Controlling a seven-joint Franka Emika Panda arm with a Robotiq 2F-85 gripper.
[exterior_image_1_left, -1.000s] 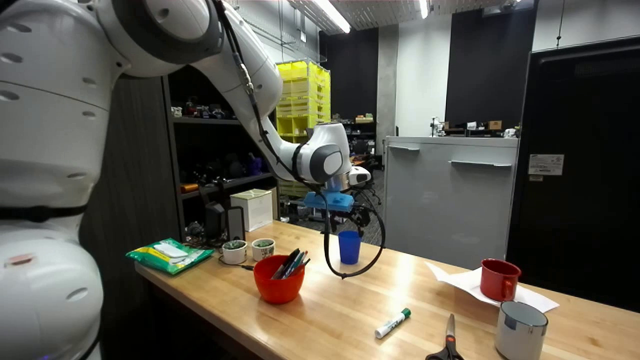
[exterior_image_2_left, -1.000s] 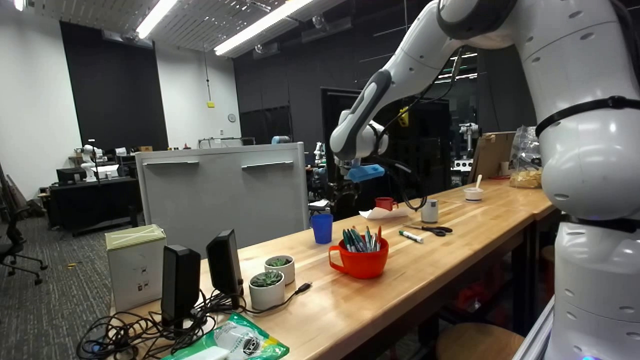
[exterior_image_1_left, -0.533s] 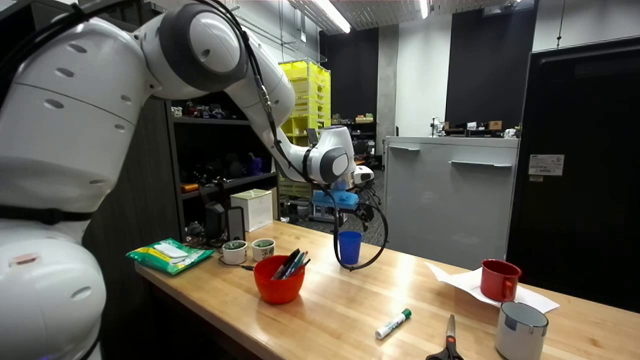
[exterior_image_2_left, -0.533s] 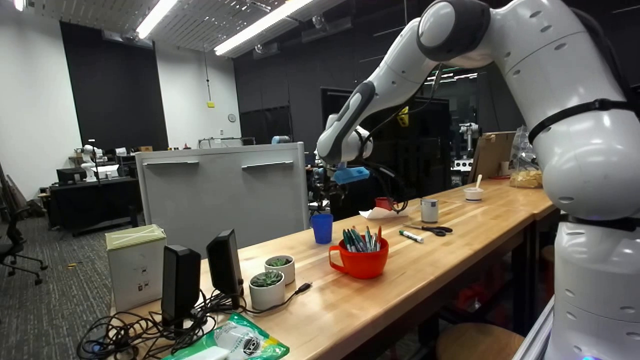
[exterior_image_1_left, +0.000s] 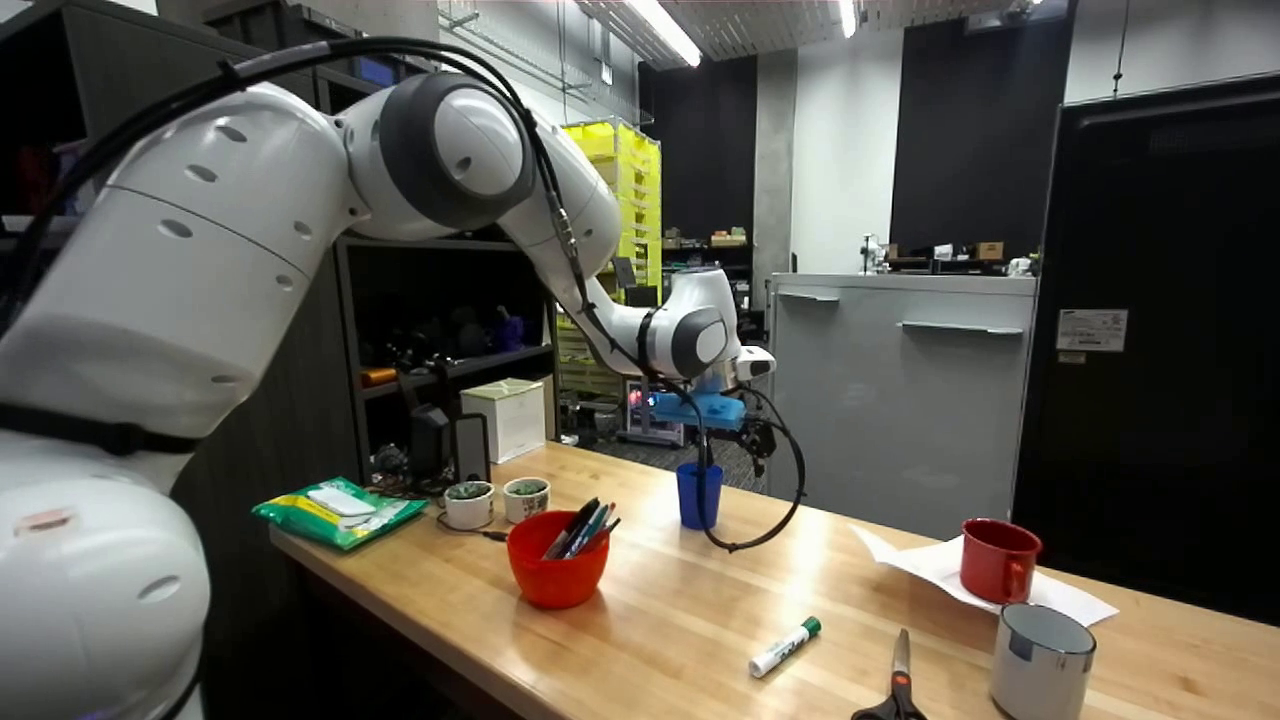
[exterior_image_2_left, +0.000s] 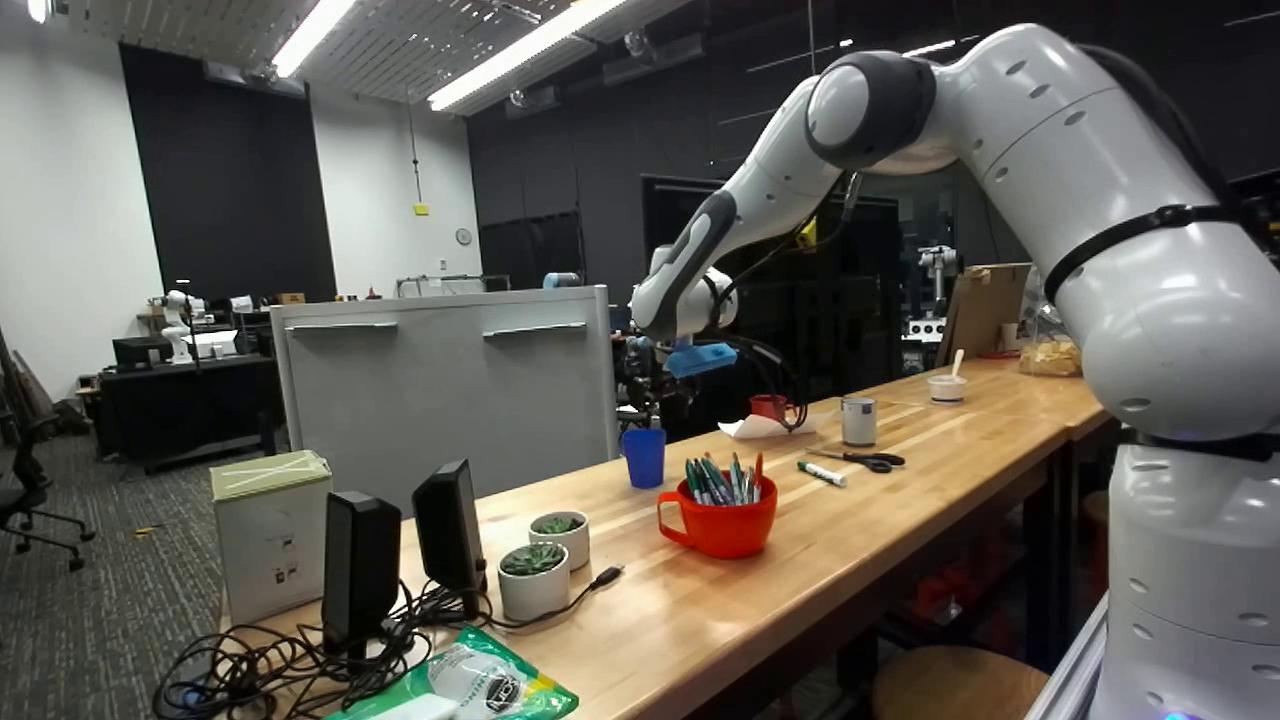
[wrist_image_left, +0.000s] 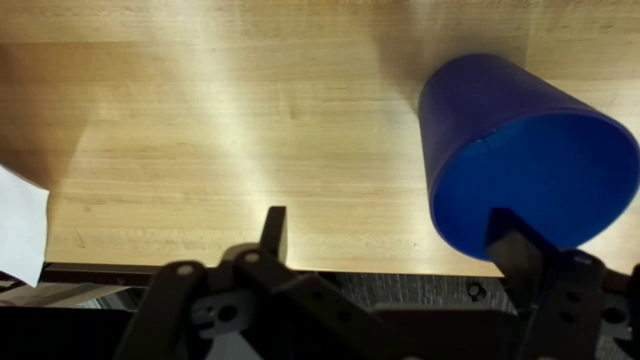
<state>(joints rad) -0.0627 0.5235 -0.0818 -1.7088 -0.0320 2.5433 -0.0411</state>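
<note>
Lab table (exterior_image_1_left: 650, 650), wood-topped, serves as work surface; grey cabinet (exterior_image_2_left: 445, 400) stands beyond its far edge. Ref. item: blue cup (wrist_image_left: 530, 170), upright on the table nr that edge. My gripper (wrist_image_left: 387, 221) hangs close to the cup's rim, offset to one side. Claw state: wide; I see the fingers (wrist_image_left: 506, 242) well apart w/ wood showing btwn them. In the wrist view, 1 finger overlaps the cup's mouth; whether it is inside, touching the rim or above it, I can't tell. Blue block (exterior_image_1_left: 712, 410) is fitted above the claw, at the end of my white arm (exterior_image_1_left: 190, 270). Black cable (exterior_image_1_left: 735, 547) loops down from there, crossing in front of the cup in an exterior view.

Next outward: red bowl (exterior_image_2_left: 725, 530) w/ handle, nr the cup, holding a bunch of pens (exterior_image_2_left: 712, 488). Farther along, white paper (exterior_image_1_left: 935, 568) lies nr the far edge w/ red mug (exterior_image_1_left: 1000, 562) standing on it. White can (exterior_image_1_left: 1043, 668) stands nr the mug; scissors (exterior_image_1_left: 902, 683) lie just beside the can. Green-capped marker (exterior_image_1_left: 785, 648) lies btwn scissors and bowl.

Toward the opp. end I note 2 plant pots (exterior_image_2_left: 535, 592) side by side, then 2 black speakers (exterior_image_2_left: 360, 570) w/ tangled wires (exterior_image_2_left: 240, 685), and a white box (exterior_image_2_left: 270, 545) w/ greenish lid. Green packet (exterior_image_1_left: 345, 532) lies by the speakers; flat item (exterior_image_1_left: 342, 500) on top of it is white, type unclear to me. Bkgd, in an exterior view: yellow rack (exterior_image_1_left: 638, 190), dark shelves (exterior_image_1_left: 275, 450), plus a big black panel (exterior_image_1_left: 1150, 480).
</note>
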